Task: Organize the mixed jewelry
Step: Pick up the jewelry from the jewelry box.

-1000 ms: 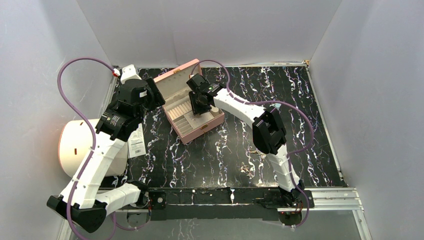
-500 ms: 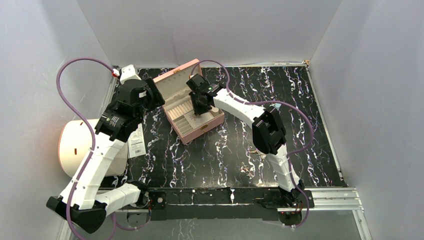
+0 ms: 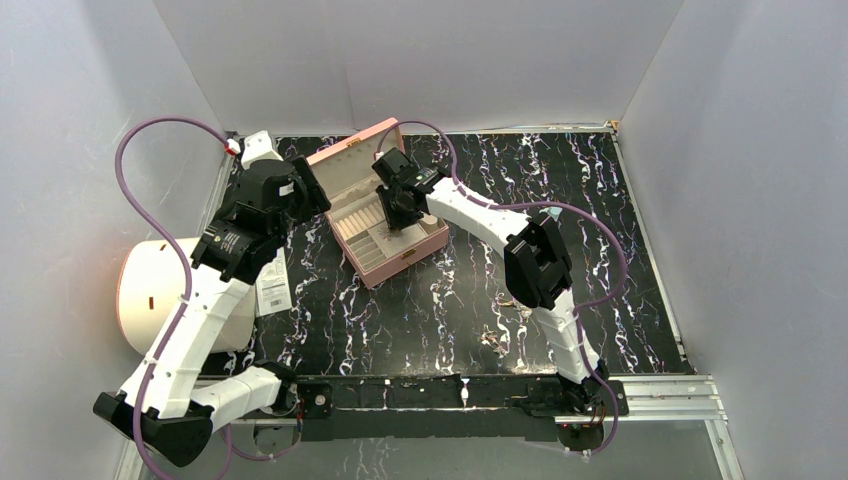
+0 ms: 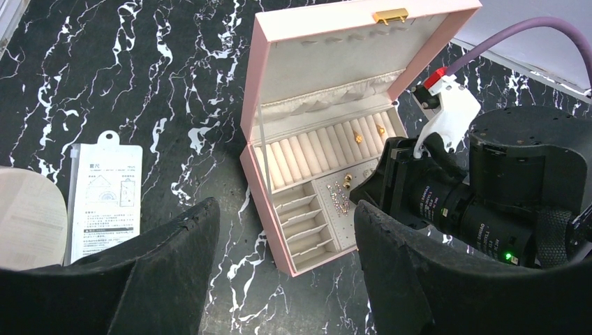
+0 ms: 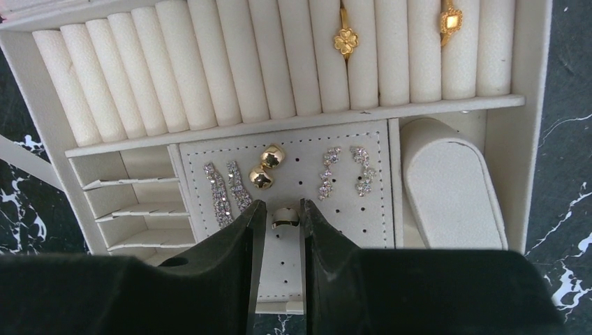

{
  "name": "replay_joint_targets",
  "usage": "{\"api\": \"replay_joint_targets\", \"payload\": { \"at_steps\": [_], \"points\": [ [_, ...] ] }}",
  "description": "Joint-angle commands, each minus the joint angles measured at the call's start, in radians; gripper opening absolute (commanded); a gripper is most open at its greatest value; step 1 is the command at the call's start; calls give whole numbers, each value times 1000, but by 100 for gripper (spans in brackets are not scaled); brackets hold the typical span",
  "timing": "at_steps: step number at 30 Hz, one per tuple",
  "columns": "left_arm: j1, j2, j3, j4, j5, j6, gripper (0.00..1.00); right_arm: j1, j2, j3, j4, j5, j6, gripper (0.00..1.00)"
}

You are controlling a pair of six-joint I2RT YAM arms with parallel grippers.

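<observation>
Your right gripper [image 5: 283,209] has its fingers closing in on a small gold-and-silver piece [image 5: 285,218]. It is between the very tips, not yet gripped, probably so the pads do not block your view of it. It sits at the perforated earring panel [image 5: 349,227] of the pink jewelry box [image 3: 415,255], in the bare stretch of holes nearest the camera.

That spot makes sense, because the panel already carries like things. The sparkly drop earrings [image 5: 223,192] sit in two pairs, and a pair of gold dome earrings [image 5: 267,167] sits between those pairs. Rings go elsewhere: a gold clover ring [image 5: 345,40] and a second gold ring [image 5: 450,19] are tucked into the ring rolls [image 5: 230,63] behind the panel. The small divided slots [image 5: 132,202] and the padded cushion [image 5: 450,185] on either side of the panel hold nothing that I can see.

I cannot tell whether the piece has a post lined up with a hole, so close gently.

Your left gripper [image 4: 286,209] is spread wide and holds nothing. It hangs beside the box on the side of the white tag [image 4: 105,192], apparently parked clear of the work while its camera frames the open lid and trays.

More loose pieces [image 3: 493,340] lie on the table [image 3: 600,200] near the right arm's base, well apart from the box, so the sorting looks unfinished.
</observation>
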Motion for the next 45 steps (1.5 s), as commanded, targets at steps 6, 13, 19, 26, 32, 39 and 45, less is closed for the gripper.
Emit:
{"api": "replay_joint_targets", "payload": {
  "at_steps": [6,13,19,26,32,39,45],
  "points": [
    [4,-23,-4,1,-5,-9,68,14,-4,14,-78,-17,-113,34],
    [4,-20,-4,4,1,-10,68,15,15,31,-82,-7,-144,30],
    [4,-19,-2,3,4,-12,68,15,4,17,-34,21,-146,25],
    [4,-21,-4,1,30,-19,68,16,-132,-142,202,30,-127,25],
    [3,-40,2,-9,46,-27,68,17,-242,-279,357,30,-104,25],
    [3,-94,-40,-24,77,-59,68,21,-374,-477,581,70,-124,25],
    [4,-167,-145,-17,110,-121,68,23,-441,-616,800,95,-185,24]
  ]
}}
